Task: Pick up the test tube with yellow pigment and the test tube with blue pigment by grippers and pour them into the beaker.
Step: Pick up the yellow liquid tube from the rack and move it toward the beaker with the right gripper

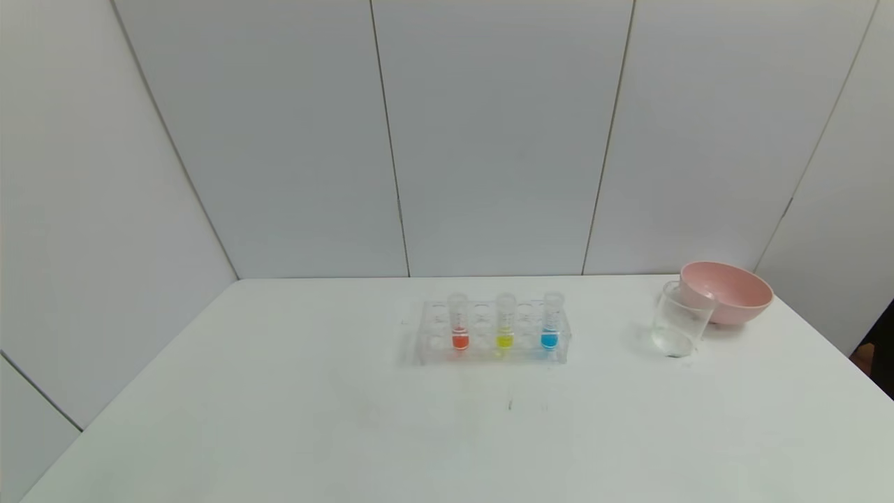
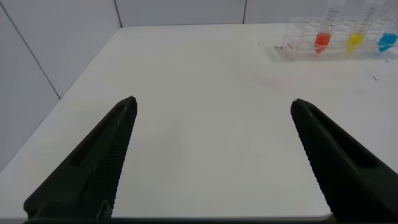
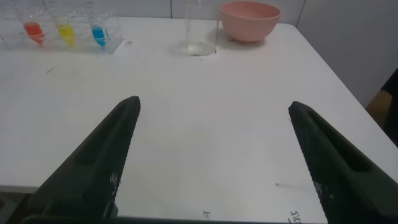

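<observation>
Both hands (image 2: pixel 211 109) (image 3: pixel 211 109) spread wide — table (image 1: pixel 279 419) edge below.

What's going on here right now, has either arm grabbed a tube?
Nothing is held. The yellow tube and blue tube stand upright in the clear rack, beside a red tube. The beaker stands in front of the pink bowl, to the rack's right. The left gripper and right gripper are open, held well above the table's near edge.

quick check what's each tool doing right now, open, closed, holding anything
Left tool: open, holding nothing, over bare table.
Right tool: open, holding nothing, short of the beaker.
</observation>
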Motion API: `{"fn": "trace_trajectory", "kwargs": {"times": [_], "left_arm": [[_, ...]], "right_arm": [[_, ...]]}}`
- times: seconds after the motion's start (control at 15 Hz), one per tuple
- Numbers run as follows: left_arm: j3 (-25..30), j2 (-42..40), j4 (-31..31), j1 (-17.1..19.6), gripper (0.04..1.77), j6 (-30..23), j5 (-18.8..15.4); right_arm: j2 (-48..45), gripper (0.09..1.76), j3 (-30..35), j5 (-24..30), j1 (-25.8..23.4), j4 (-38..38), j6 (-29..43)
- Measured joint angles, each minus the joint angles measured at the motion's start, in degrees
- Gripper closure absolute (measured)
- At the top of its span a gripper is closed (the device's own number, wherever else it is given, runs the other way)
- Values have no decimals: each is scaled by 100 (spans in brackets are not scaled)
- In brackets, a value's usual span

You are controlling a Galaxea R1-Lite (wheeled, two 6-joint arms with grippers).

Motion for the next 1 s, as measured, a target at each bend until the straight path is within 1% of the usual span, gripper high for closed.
{"fn": "trace_trajectory", "kwargs": {"times": [1.0], "left_arm": [[0, 0, 0, 0, 5, -2, 2]], "right_arm": [[2, 14, 0, -2, 5, -21, 15]]}}
